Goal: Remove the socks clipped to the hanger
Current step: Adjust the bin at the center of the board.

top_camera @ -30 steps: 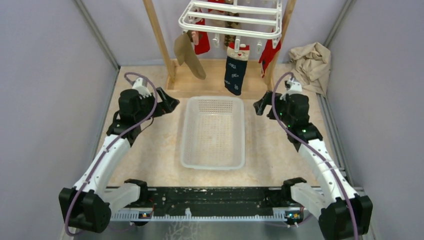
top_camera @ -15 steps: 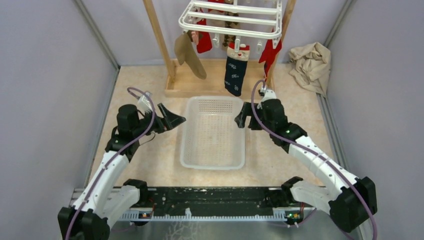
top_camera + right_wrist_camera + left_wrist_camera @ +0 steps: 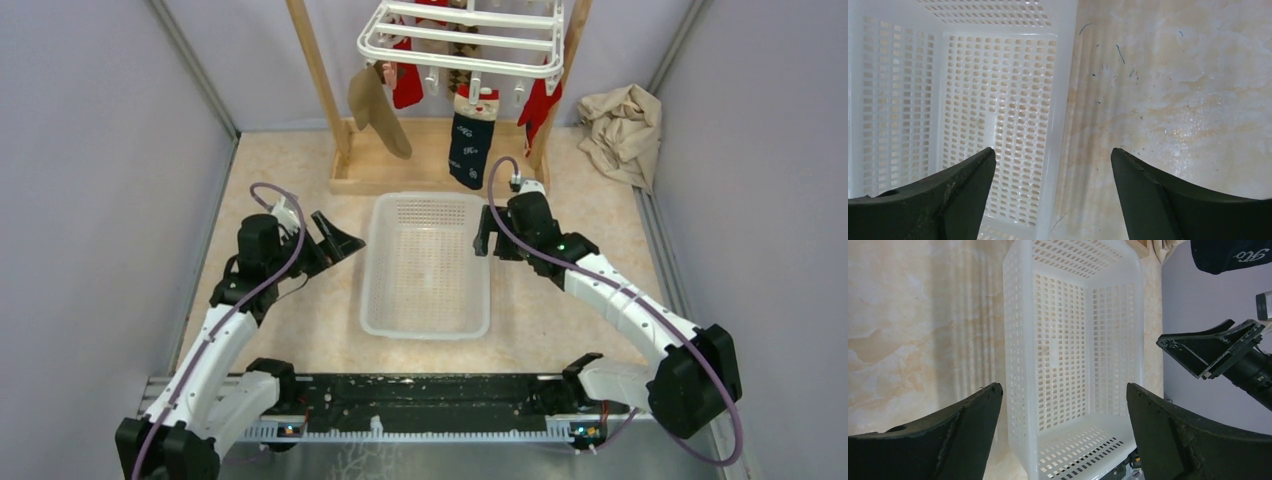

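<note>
The white hanger hangs at the top from the wooden frame. Clipped to it are a tan sock, a navy sock, red socks and a leopard-patterned one. My left gripper is open and empty, left of the basket. My right gripper is open and empty over the basket's far right rim, below the navy sock. The navy sock's toe shows in the left wrist view.
A white perforated basket sits mid-table; it also shows in the left wrist view and the right wrist view. A beige cloth lies crumpled at the far right. The wooden frame's base stands behind the basket.
My right arm swung in from the right side to the basket's far right rim. My left arm came in toward the basket, then drew back a little.
</note>
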Controlling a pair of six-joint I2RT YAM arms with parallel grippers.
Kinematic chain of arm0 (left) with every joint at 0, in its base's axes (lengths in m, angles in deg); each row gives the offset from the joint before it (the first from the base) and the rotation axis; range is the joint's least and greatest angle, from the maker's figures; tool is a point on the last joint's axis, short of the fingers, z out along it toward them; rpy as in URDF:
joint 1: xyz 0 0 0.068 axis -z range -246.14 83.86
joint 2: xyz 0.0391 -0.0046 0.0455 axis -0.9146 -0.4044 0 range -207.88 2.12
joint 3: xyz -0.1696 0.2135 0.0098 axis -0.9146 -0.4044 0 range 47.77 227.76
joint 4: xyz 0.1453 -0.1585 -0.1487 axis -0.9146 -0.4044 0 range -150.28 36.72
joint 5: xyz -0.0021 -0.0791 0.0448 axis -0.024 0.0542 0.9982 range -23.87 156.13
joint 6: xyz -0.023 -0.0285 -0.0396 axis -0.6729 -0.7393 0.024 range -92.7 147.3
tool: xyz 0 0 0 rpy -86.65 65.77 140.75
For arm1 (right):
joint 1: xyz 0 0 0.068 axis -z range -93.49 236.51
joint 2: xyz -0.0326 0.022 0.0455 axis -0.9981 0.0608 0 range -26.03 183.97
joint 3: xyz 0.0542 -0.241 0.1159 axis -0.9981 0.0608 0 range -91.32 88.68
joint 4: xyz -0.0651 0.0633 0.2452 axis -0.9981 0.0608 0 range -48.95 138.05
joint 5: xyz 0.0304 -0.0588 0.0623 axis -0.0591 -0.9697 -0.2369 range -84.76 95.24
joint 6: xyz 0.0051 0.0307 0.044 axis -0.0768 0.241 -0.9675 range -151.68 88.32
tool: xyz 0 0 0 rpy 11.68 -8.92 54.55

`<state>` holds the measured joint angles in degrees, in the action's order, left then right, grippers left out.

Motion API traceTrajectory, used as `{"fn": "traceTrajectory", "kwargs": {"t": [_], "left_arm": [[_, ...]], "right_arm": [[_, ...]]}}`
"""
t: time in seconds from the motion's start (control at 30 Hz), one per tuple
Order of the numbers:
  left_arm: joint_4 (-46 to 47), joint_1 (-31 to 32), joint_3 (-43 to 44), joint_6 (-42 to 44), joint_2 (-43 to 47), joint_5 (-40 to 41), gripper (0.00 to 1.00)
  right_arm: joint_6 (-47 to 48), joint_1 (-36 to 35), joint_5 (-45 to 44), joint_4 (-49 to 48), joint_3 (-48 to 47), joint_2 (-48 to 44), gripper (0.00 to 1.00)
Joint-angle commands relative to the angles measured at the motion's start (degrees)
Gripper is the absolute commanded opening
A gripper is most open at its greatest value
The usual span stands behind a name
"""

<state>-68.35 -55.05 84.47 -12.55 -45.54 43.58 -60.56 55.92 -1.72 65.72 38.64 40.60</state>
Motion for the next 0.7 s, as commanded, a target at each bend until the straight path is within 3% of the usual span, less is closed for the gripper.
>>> {"fn": "traceTrajectory", "kwargs": {"t": [0.0, 0.23, 0.43, 0.67], "left_arm": [[-4.0, 0.0, 0.7, -1.4, -3.2, -3.9, 0.99], [-10.2, 5.6, 6.3, 3.9, -1.5, -3.7, 0.99], [-17.3, 6.7, 7.2, 4.8, 7.0, 4.0, 0.99], [-17.5, 6.7, 2.2, 2.3, 11.4, 0.8, 0.99]], "right_arm": [[-1.9, -0.3, 0.6, -4.2, 0.2, -0.7, 0.85], [-1.3, -0.3, -0.4, -8.0, 1.7, -2.2, 0.85], [-0.2, -0.3, 4.7, -9.7, 0.0, 4.2, 0.79], [3.1, -0.3, 2.0, -6.7, -8.9, 13.4, 0.78]]}}
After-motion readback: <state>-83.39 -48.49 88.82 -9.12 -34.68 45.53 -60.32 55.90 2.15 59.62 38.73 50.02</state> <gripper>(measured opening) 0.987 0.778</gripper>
